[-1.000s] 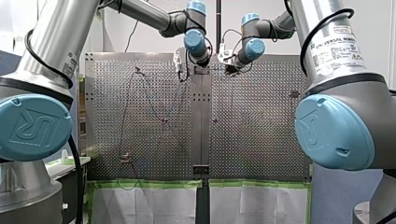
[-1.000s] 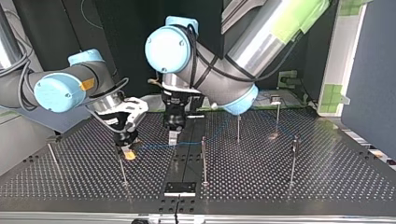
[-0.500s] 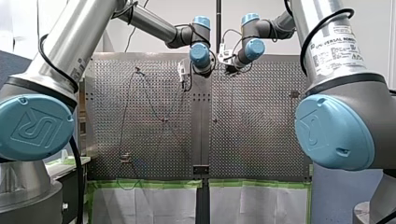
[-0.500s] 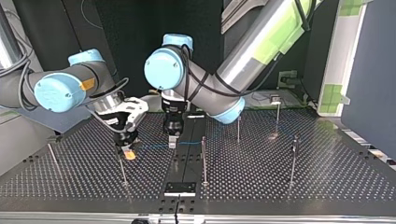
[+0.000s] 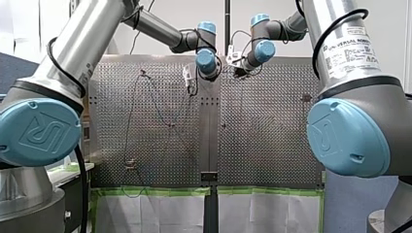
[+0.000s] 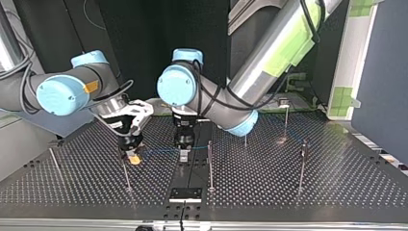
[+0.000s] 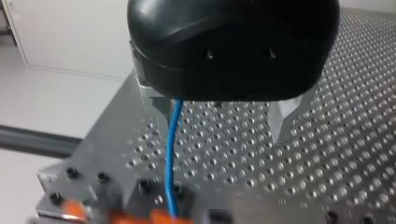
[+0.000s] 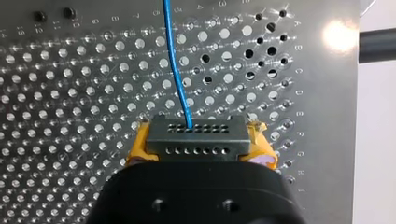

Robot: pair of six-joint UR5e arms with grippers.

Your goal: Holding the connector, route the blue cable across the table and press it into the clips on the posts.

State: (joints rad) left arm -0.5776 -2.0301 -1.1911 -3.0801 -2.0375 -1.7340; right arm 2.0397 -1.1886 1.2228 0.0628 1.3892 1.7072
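Note:
In the right wrist view my right gripper (image 8: 198, 151) has its yellow pads (image 8: 140, 144) shut on a dark connector (image 8: 196, 137). The blue cable (image 8: 175, 60) leaves the connector and runs ahead over the perforated table. In the top view my right gripper (image 6: 132, 158) is low at the left of centre. My left gripper (image 6: 184, 153) hangs just right of it, and the blue cable (image 6: 159, 150) spans the two. In the left wrist view my left gripper (image 7: 219, 130) is open. The cable (image 7: 172, 158) passes between its metal fingers (image 7: 161, 109), close against one.
Thin posts stand on the table: one (image 6: 210, 163) right beside my left gripper, one (image 6: 126, 175) in front of my right gripper, others (image 6: 302, 163) toward the top view's right. A black block (image 6: 185, 194) sits at the near edge.
My left gripper has come down and toward the top view's near edge, a little to its right, along the cable. My right gripper has stayed put with the connector.

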